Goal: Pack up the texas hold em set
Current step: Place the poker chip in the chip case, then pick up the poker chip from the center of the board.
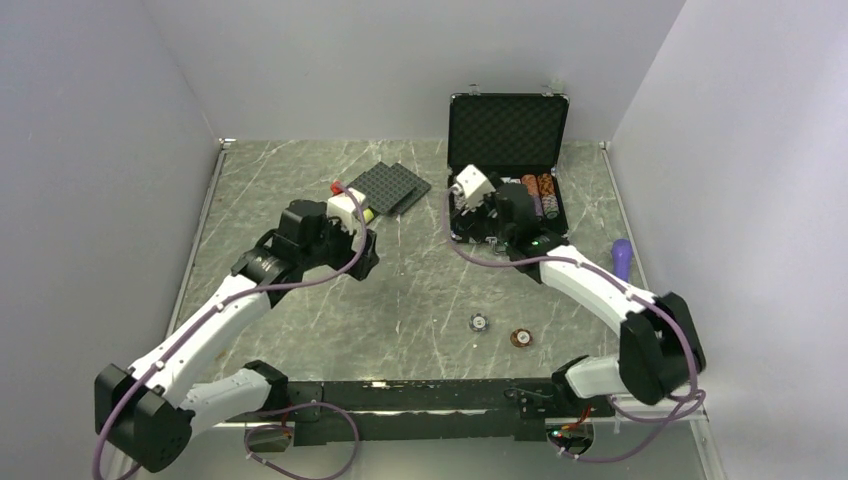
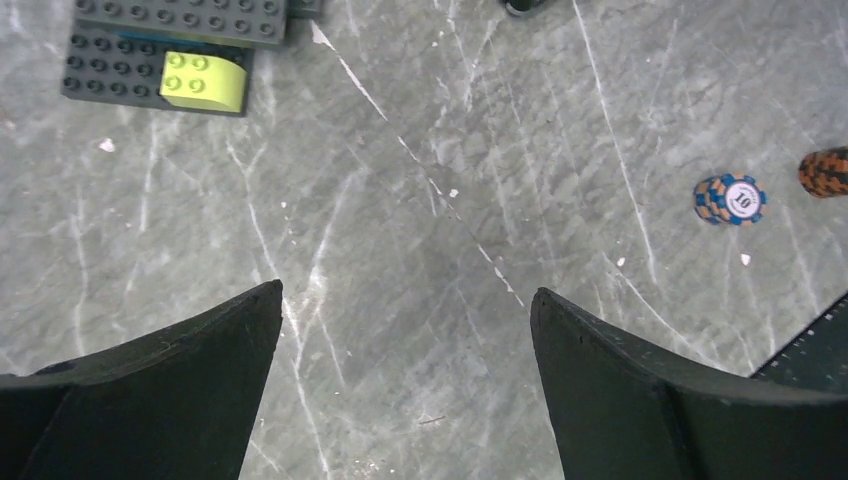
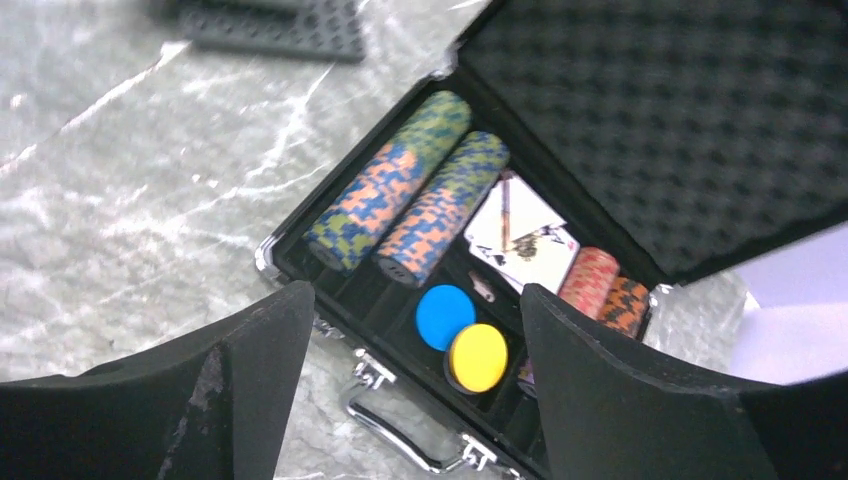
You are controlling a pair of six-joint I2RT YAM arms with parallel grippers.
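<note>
Both spread and empty, the right claw (image 3: 415, 300) is hovering over the briefcase (image 3: 650, 120) while the left claw (image 2: 405, 300) is likely seeking a stray chip (image 2: 730, 199).

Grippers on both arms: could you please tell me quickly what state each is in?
Left gripper: open, holding nothing.
Right gripper: open, empty, above the open briefcase.

Foam-lined briefcase (image 3: 680, 120), glossy marble-look table (image 2: 450, 300)

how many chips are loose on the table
2: a blue chip, an orange chip right of it, toward the near edge of the table; others may be hidden
</note>
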